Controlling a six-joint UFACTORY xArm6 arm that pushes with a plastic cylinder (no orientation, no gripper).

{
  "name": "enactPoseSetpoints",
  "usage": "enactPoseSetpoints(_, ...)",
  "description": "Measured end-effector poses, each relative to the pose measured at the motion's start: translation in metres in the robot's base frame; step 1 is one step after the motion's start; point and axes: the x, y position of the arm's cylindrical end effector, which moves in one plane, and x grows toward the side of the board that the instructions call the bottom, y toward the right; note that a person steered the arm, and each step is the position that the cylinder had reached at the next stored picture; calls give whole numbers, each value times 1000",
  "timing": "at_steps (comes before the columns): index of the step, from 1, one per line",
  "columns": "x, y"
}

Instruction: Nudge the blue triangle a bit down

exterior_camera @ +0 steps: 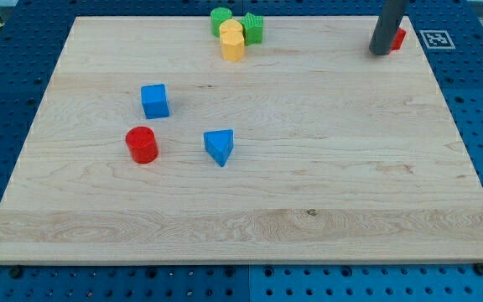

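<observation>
Wooden board (309,210), blue triangle (219,146) left of centre, my tip (380,52) far upper right (touching a red block (399,38)), no jaws fitted.

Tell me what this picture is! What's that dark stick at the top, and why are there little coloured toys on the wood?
That dark stick is a robot arm's rod; my tip slides along the wooden board to push blocks. It holds nothing. One camera looks down at the board. My tip is at the view's top right, beside a red block, far from the blue triangle. Near the triangle sit a red cylinder and a blue cube. At the top, two green blocks and two yellow blocks huddle together.
</observation>
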Motion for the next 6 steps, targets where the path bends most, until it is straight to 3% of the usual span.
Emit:
enactPoseSetpoints(2, -20, 22)
enactPoseSetpoints(3, -4, -19)
enactPoseSetpoints(6, 142, -169)
